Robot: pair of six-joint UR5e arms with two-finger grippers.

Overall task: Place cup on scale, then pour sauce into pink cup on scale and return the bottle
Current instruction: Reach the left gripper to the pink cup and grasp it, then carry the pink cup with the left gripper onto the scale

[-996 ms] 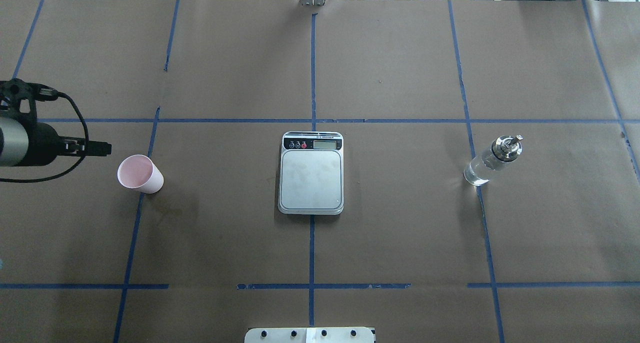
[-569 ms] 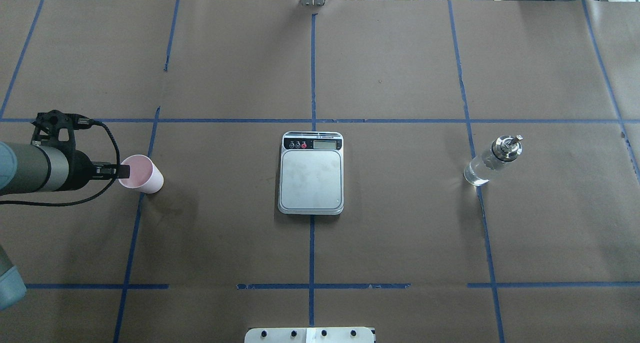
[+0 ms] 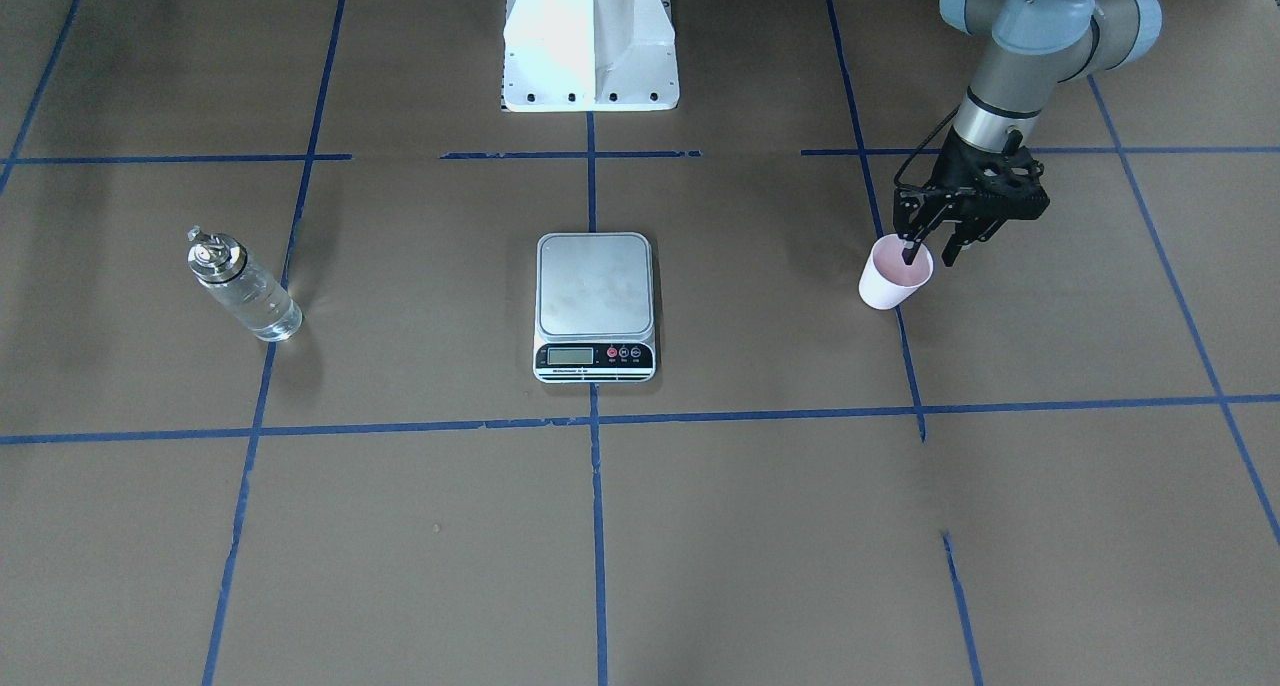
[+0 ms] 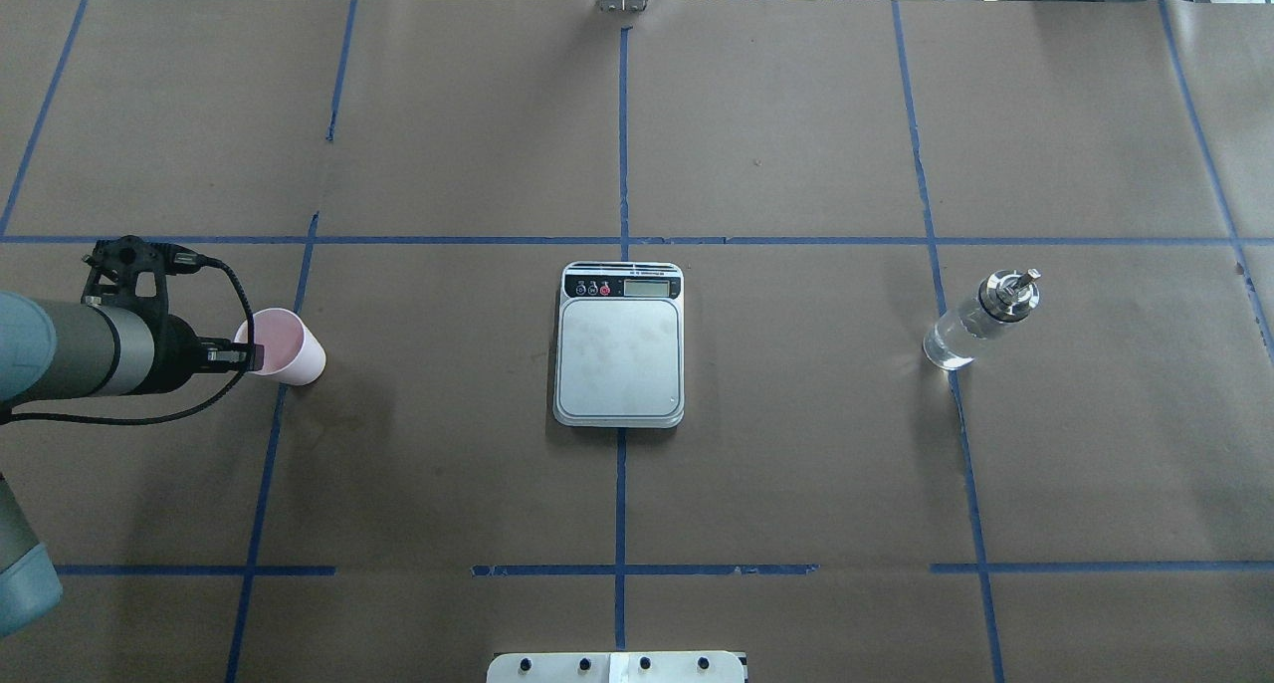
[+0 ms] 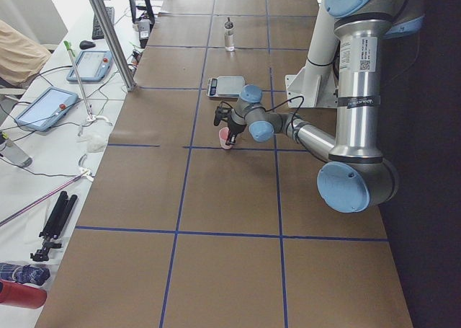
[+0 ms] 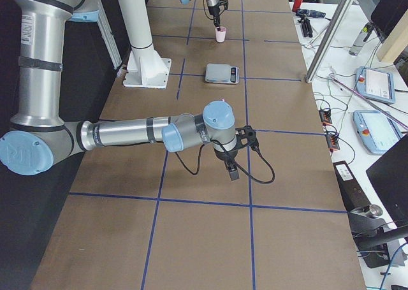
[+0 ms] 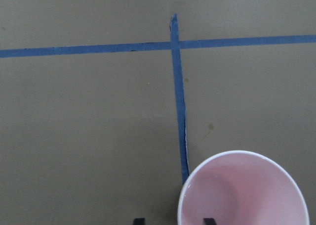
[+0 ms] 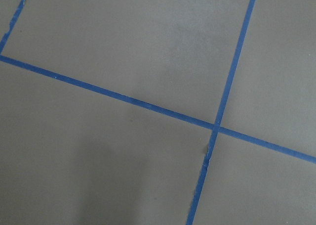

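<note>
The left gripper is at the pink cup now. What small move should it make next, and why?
Probably close the left gripper on the wall of the pink paper cup. One finger is inside the rim and the other outside it, with a gap between them, so the wall seems not yet pinched. The cup stands on the table, apart from the scale.

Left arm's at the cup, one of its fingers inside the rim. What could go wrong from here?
1. The left gripper straddles one wall of the cup; pinching thin paper there may crush the rim or let the cup tilt on the lift.
2. The cup stands loose, so whichever finger touches first could tip it.
3. The scale has a small platform; an off-centre set-down could leave the cup overhanging.
</note>
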